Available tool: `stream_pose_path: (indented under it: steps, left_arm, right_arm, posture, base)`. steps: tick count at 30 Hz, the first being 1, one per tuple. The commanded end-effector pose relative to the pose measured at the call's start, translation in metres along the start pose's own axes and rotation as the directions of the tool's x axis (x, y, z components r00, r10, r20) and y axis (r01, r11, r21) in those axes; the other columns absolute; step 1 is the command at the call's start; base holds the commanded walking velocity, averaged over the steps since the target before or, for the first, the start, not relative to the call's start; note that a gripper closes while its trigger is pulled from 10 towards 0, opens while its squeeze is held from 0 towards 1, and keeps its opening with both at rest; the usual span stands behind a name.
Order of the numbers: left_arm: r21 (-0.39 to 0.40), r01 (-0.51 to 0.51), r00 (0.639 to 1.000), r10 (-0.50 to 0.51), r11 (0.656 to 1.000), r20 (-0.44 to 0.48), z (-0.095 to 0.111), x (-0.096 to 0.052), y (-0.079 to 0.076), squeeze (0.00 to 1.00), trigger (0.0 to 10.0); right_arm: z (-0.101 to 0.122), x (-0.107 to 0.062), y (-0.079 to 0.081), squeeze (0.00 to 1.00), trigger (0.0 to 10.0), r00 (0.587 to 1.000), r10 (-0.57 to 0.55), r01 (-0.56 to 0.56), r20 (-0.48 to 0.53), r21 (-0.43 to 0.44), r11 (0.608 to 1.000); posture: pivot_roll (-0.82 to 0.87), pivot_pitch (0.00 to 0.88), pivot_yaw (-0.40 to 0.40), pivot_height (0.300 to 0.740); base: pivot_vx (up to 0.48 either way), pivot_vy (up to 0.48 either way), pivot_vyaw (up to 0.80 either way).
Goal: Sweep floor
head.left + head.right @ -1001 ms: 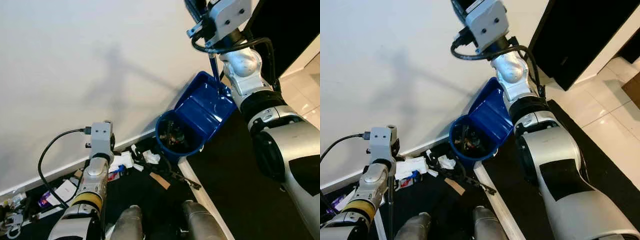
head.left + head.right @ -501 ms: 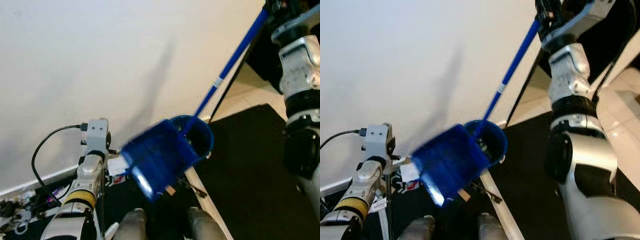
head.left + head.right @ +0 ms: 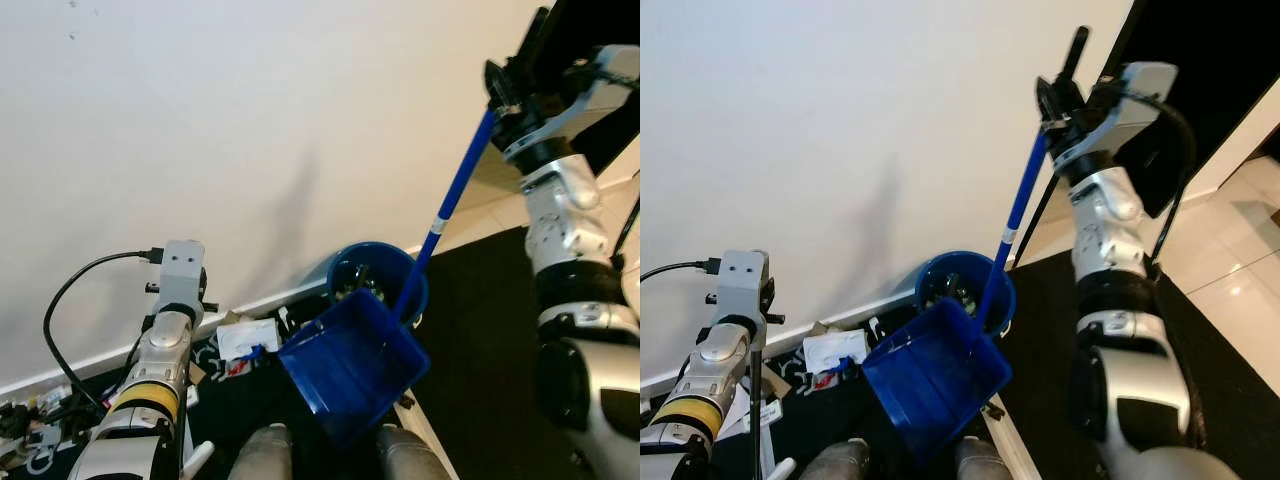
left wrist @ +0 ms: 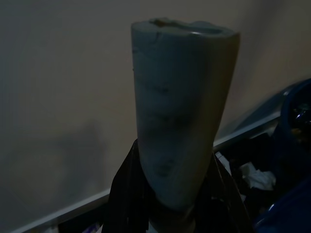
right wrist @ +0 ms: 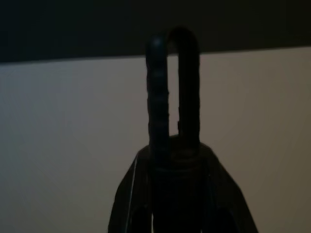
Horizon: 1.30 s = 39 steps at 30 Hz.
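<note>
White wall (image 3: pixel 200 120) behind; right hand (image 3: pixel 1055 95) pinching dustpan (image 3: pixel 352 365) handle, left hand (image 4: pixel 182 194) around grey handle (image 4: pixel 182 111).

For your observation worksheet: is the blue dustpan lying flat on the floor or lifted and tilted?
Lifted and tilted. The blue dustpan hangs by its long handle from the raised right gripper, beside the blue bin.

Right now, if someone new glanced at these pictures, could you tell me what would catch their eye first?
The bright blue dustpan stands out first, hanging tilted on its long blue handle just in front of a round blue bin by the white wall. The right gripper holds the handle's top, raised high. To the left, along the baseboard, lies a heap of paper scraps and litter, beside the left arm.
</note>
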<state>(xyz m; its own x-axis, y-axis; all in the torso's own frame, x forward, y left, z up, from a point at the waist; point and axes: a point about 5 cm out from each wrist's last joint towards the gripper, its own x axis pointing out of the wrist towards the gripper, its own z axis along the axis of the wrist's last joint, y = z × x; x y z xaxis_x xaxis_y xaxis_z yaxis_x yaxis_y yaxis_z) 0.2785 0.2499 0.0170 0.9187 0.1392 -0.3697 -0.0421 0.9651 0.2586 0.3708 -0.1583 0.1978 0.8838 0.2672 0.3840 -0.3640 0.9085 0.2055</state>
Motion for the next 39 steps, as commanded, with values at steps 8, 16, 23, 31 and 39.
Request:
stream_pose_path:
  steps: [8, 16, 23, 31, 39]
  left_arm:
    - [0.001, 0.031, 0.999, -0.031, 1.0, 0.009, -0.001, -0.001, -0.017, 0.0, 10.0]
    - [-0.004, 0.001, 1.0, 0.0, 1.0, 0.02, 0.0, -0.002, -0.012, 0.0, 10.0]
    - [-0.017, -0.036, 0.998, 0.037, 0.999, 0.058, 0.007, -0.002, -0.004, 0.0, 10.0]
    - [-0.016, -0.057, 0.995, 0.058, 0.998, 0.086, 0.011, -0.001, 0.0, 0.0, 10.0]
    - [-0.025, -0.09, 0.986, 0.092, 0.996, 0.136, 0.023, 0.001, 0.008, 0.0, 10.0]
  right_arm:
    - [-0.097, -0.053, 0.033, 0.0, 10.0, 0.941, 0.004, 0.053, -0.339, 0.16, 0.986]
    - [-0.074, -0.032, 0.037, 0.0, 10.0, 0.962, 0.067, -0.02, -0.263, 0.179, 0.984]
    - [-0.036, -0.011, 0.022, 0.0, 10.0, 0.981, 0.097, -0.081, -0.168, 0.1, 0.992]
    - [0.01, 0.014, 0.015, 0.0, 10.0, 0.987, 0.149, -0.142, -0.066, 0.096, 0.985]
    - [0.045, 0.036, 0.021, 0.0, 10.0, 0.973, 0.227, -0.223, -0.028, 0.107, 0.969]
  posture:
    - [0.16, 0.0, -0.078, 0.74]
    - [0.16, 0.0, -0.084, 0.74]
    - [0.16, 0.0, -0.088, 0.74]
    - [0.15, 0.0, -0.079, 0.74]
    - [0.15, 0.0, -0.086, 0.74]
  base:
    - [0.0, 0.0, 0.0]
    - [0.0, 0.0, 0.0]
    - [0.0, 0.0, 0.0]
    - [0.0, 0.0, 0.0]
    - [0.0, 0.0, 0.0]
